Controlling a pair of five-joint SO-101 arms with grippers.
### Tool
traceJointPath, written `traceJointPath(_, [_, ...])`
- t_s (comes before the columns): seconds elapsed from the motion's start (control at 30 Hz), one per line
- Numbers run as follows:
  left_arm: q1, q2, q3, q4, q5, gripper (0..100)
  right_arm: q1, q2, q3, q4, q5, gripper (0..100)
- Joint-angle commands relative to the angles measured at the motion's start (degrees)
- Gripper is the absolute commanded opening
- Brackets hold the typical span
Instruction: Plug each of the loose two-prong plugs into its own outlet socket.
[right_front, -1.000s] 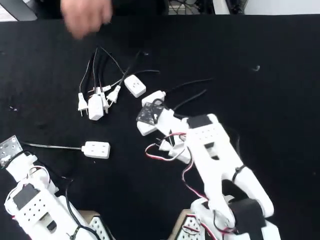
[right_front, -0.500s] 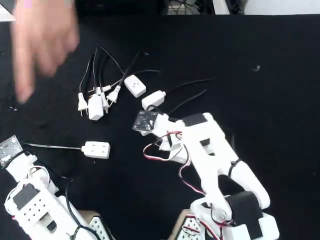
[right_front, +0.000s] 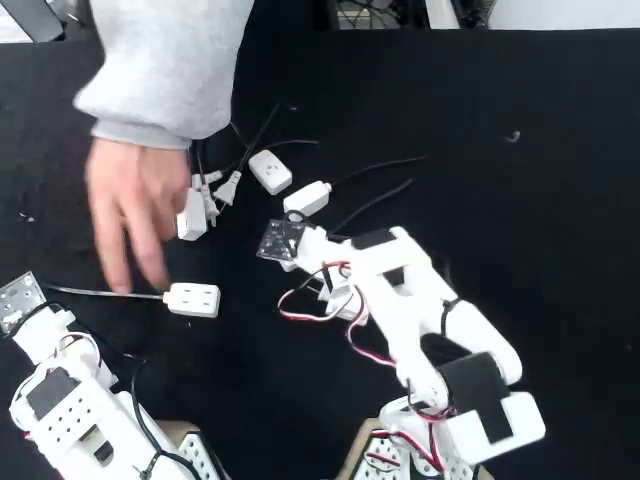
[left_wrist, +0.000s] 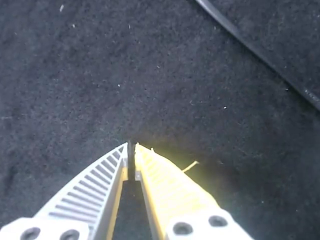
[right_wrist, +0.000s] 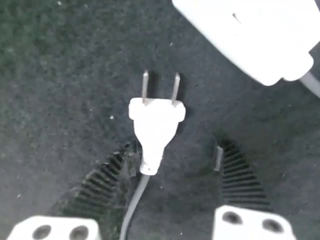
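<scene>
The right pincer (right_wrist: 172, 155) is held apart astride the two-prong plug (right_wrist: 156, 122), which lies flat on the surface (right_wrist: 60, 75) near a white outlet socket (right_wrist: 250, 35), presumably for clamping by its body, while the left pincer (left_wrist: 131, 147) is pressed together on nothing.

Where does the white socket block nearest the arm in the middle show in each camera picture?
High view: socket block just past the right gripper.
Right wrist view: socket block beyond the plug between the open jaws.
Left wrist view: black table, dark cable.
Shared landmark: right gripper.
</scene>
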Motion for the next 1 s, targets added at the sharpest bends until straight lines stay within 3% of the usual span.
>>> traceJointPath(0.0, [0.48, -0.53, -0.57, -0.79, -0.53, 3, 1.14, 1.01, -1.63, -0.53, -0.7, 23.5])
traceJointPath(0.17, [0.48, -0.53, -0.48, -0.79, -0.53, 3, 1.14, 0.92, -1.71, 0.18, -0.79, 0.5])
traceJointPath(0.3, [0.48, -0.53, -0.48, -0.79, -0.53, 3, 2.81, -3.3, -2.59, 0.97, -0.97, 1.3])
traceJointPath(0.5, [0.75, -0.53, -1.71, -0.88, -1.49, 3, 1.32, -18.51, -6.9, 13.71, -3.69, 1.0])
traceJointPath(0.6, [3.38, 0.09, -7.69, -0.7, -6.59, 3, -0.79, -21.67, -8.31, 15.82, -6.95, 1.0])
traceJointPath(0.8, [7.78, 2.64, -24.75, 5.36, -4.22, 3, -7.12, -19.74, -10.86, 16.44, -13.36, 1.0])
traceJointPath(0.97, [12.26, 14.77, -40.84, 12.04, -4.04, 3, -10.02, -18.68, -15.08, 24.53, -13.36, 1.0])
